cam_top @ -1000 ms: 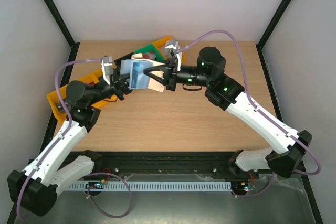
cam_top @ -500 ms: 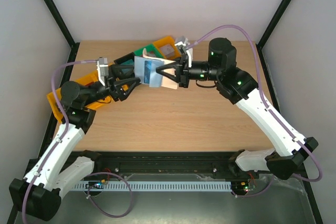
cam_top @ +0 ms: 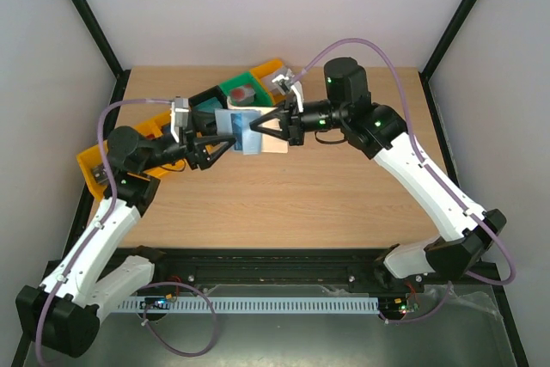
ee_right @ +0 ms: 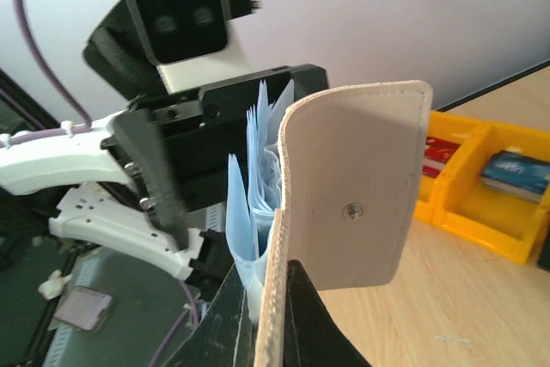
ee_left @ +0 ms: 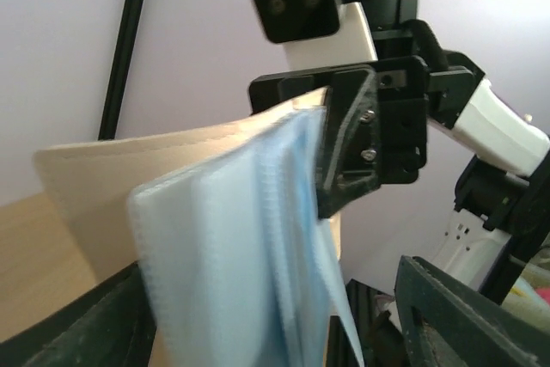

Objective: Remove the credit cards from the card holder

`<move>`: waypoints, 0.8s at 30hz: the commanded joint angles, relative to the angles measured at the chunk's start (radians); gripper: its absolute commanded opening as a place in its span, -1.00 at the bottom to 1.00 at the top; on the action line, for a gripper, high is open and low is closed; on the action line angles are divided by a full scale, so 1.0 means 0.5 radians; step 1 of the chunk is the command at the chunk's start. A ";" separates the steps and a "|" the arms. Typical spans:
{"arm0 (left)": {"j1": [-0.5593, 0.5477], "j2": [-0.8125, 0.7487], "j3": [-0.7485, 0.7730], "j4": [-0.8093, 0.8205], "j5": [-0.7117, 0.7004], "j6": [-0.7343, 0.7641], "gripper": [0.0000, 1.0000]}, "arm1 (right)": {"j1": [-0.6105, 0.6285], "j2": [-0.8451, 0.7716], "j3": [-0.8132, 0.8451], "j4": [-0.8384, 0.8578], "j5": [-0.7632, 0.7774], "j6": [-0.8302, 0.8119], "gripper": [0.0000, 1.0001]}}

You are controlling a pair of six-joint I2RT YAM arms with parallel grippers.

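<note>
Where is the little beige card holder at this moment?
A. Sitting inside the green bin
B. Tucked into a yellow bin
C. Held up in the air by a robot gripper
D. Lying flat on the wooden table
C: the right gripper pinches the beige flap of the card holder, which stands upright above the table with its blue pockets fanned out.

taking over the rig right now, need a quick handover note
left gripper: open, fingers either side of the holder's blue pockets, not clamped.
right gripper: shut on the card holder, pinching its beige flap.
holder: in the air between both arms, opened.
done: holder lifted and opened.
left: no credit cards visibly out; pull them from the pockets.
</note>
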 commanded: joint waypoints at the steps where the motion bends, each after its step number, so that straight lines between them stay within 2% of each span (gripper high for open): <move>1: -0.019 0.019 0.058 -0.158 -0.027 0.179 0.38 | 0.004 -0.014 -0.055 0.166 -0.234 0.087 -0.97; 4: -0.034 0.018 0.029 -0.119 -0.011 0.168 -0.13 | 0.004 -0.023 -0.084 0.227 -0.289 0.109 -0.97; 6: -0.043 0.019 0.025 -0.081 0.020 0.164 -0.39 | 0.005 -0.023 -0.089 0.232 -0.291 0.111 -0.97; 13: -0.093 0.025 0.002 0.037 0.084 0.112 -0.94 | 0.004 -0.019 -0.118 0.332 -0.280 0.136 -0.97; 16: -0.097 0.028 -0.010 0.088 0.081 0.046 -0.95 | 0.000 -0.019 -0.119 0.345 -0.255 0.120 -0.96; 17: -0.094 0.021 -0.007 0.079 0.055 0.050 -0.95 | -0.008 -0.023 -0.113 0.323 -0.214 0.100 -0.87; 19: -0.094 -0.003 0.012 -0.042 -0.103 0.150 -0.95 | -0.032 -0.053 -0.115 0.249 -0.002 0.062 -0.36; 21: -0.096 -0.035 0.044 -0.290 -0.373 0.370 -0.96 | -0.059 -0.110 -0.146 0.189 0.370 0.066 -0.04; 24: -0.125 -0.051 0.082 -0.711 -0.967 0.806 -0.95 | -0.075 -0.182 -0.181 0.120 0.990 0.091 0.15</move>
